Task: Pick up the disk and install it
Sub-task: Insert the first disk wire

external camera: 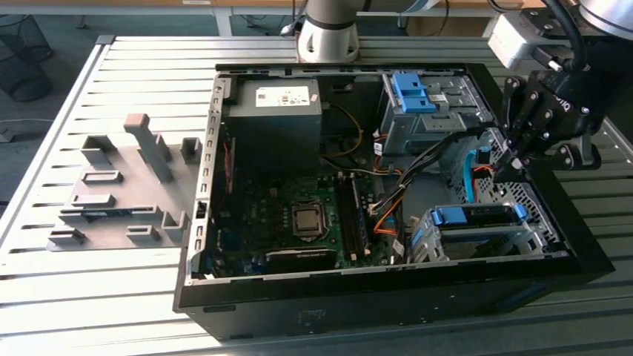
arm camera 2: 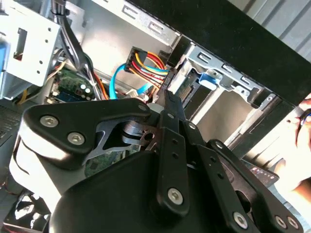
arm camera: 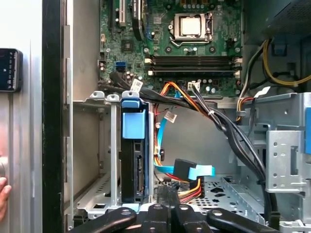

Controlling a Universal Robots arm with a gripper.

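From where I stand the disk (external camera: 473,216) looks already home; it sits on edge in the drive cage (external camera: 529,215) at the near end of the open computer case (external camera: 396,297), on the exterior view's right, its blue frame uppermost; the first wrist view shows it (arm camera: 131,170) upright between the cage walls. The gripper (external camera: 499,172) hangs inside the case just beyond that cage; its jaws look clenched together with nothing between them, the tip (arm camera 2: 167,97) close to the power plug (arm camera 2: 135,59) and the blue data cable (arm camera 2: 116,80), though I cannot tell whether it touches either.

I'd judge this the seating end of the job; done well, any press goes square along the cage rails, never on the label face, and the tip keeps clear of the loose wiring so nothing is dragged.

The case rests on a slatted metal counter (external camera: 99,297); a grey fixture plate (external camera: 118,200) lies on the exterior view's left; a person's hand (arm camera: 3,191) rests by the case's edge.
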